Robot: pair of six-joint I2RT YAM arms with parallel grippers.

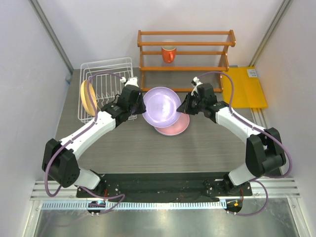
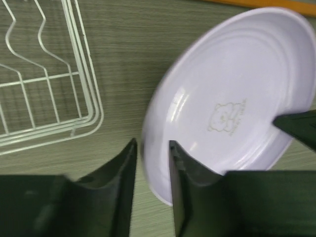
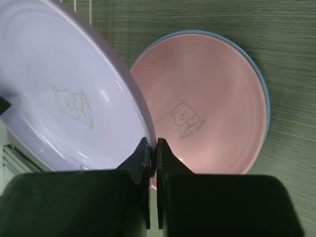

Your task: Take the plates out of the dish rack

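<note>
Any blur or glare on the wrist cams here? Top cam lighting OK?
Left wrist: near fingers dark and out of focus, lilac plate rim slightly soft, with glare streaks. Right wrist: sharp, bear print on pink plate readable, only a faint sheen. Top external: even light, soft shadows.
</note>
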